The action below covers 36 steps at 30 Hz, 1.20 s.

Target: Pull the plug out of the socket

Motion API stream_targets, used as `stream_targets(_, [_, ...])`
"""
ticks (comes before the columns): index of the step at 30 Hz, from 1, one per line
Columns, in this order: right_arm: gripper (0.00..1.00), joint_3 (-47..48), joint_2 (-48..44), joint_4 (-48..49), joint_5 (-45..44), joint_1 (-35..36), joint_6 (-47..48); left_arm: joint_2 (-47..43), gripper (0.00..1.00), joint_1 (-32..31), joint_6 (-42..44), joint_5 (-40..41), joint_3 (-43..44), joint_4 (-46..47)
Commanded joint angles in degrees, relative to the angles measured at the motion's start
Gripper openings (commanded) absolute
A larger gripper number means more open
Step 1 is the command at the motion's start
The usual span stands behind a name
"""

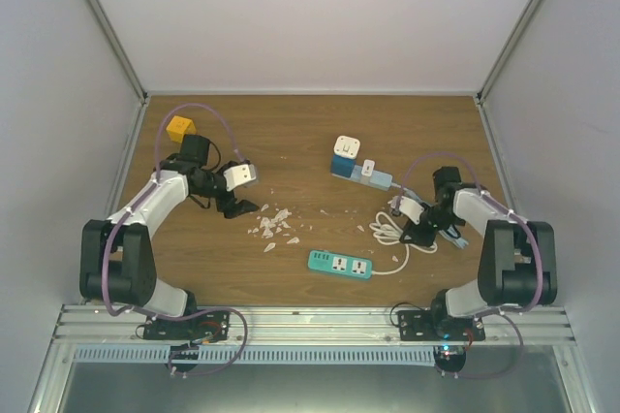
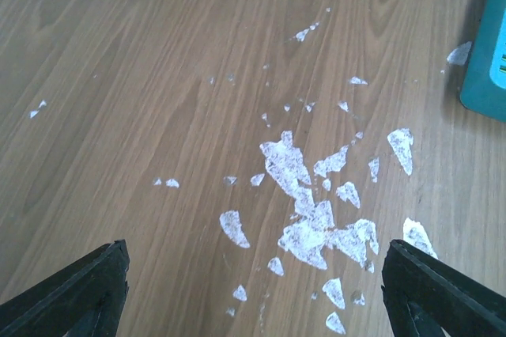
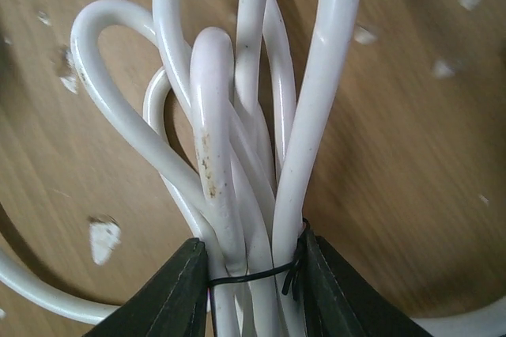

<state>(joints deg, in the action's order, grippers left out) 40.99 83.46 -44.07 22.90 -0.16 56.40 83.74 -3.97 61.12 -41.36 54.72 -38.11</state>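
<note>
A blue socket strip (image 1: 366,174) lies at the middle right with a large white plug (image 1: 346,148) and a smaller white plug (image 1: 369,169) seated in it. A teal socket strip (image 1: 341,264) lies near the front, with a white cable running to a coiled bundle (image 1: 389,231). My right gripper (image 1: 418,233) is shut on that tied cable bundle (image 3: 237,155); in the right wrist view its fingers (image 3: 170,293) press both sides at the black tie. My left gripper (image 1: 235,205) is open and empty above white flecks (image 2: 308,210), left of both strips.
A yellow cube (image 1: 180,127) sits at the back left. White flecks (image 1: 271,224) are scattered in the middle of the wooden table. The teal strip's end (image 2: 490,44) shows at the right edge of the left wrist view. Grey walls close in the sides.
</note>
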Motion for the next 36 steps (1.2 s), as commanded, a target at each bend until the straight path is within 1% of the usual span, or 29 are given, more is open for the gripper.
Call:
stream_targets(1, [0.26,1.09,4.82,2.11,-17.47,-6.82,5.79,1.44,0.87,-1.85,-1.61,-1.71,2.04,2.29])
stream_targets(3, [0.28,3.19,5.46,1.39,-16.16,-8.24,6.48,2.19,0.87,-1.99,-2.70,-1.86,2.78,2.84])
stream_targets(7, [0.35,7.36,4.96,-0.55,-12.32,-8.66,6.90,3.16,0.87,-2.01,-5.64,-1.26,3.99,4.10])
stream_targets(9, [0.44,9.50,4.34,-2.40,-9.50,-8.67,7.08,3.27,0.87,-1.93,-6.66,-1.26,4.35,4.39])
stream_targets(12, [0.64,12.66,3.67,-5.58,-5.62,-8.68,7.37,3.10,0.88,-1.92,-7.38,-1.61,4.68,4.48])
stream_targets(14, [0.68,14.54,3.31,-7.70,-2.91,-8.68,8.24,2.92,0.88,-1.88,-8.29,-1.64,4.91,4.83])
stream_targets(18, [0.72,18.51,2.41,-11.60,3.87,-8.70,10.07,2.99,0.88,-1.31,-10.10,-2.62,5.42,4.77])
stream_targets(20, [0.75,21.02,2.64,-11.54,7.18,-8.62,9.08,2.80,0.89,-1.05,-10.98,-3.03,5.57,5.17])
stream_targets(24, [0.85,26.89,5.53,-6.83,13.33,-8.30,3.72,2.48,0.91,-0.45,-12.79,-4.18,5.90,6.01])
stream_targets(26, [0.89,29.21,7.97,-4.31,15.40,-7.48,1.65,2.62,0.93,0.20,-15.64,-4.12,6.43,7.07])
stream_targets(29, [0.91,31.64,11.14,-2.24,18.10,-6.03,0.79,2.98,0.96,2.39,-20.12,-4.95,7.50,8.37])
stream_targets(30, [0.91,31.80,11.81,-1.14,18.82,-5.42,0.78,2.89,0.99,3.30,-21.56,-5.56,7.63,8.80])
stream_targets(31, [0.92,31.75,12.15,0.15,19.21,-4.75,0.98,2.65,0.99,3.73,-23.08,-5.83,7.61,9.66])
stream_targets(32, [0.93,31.47,12.36,1.56,19.21,-3.77,1.25,2.31,0.99,5.66,-25.03,-6.06,7.48,10.93])
stream_targets(36, [0.95,30.50,14.16,5.99,18.12,0.03,2.64,1.03,0.99,10.10,-30.81,-7.92,7.56,14.08])
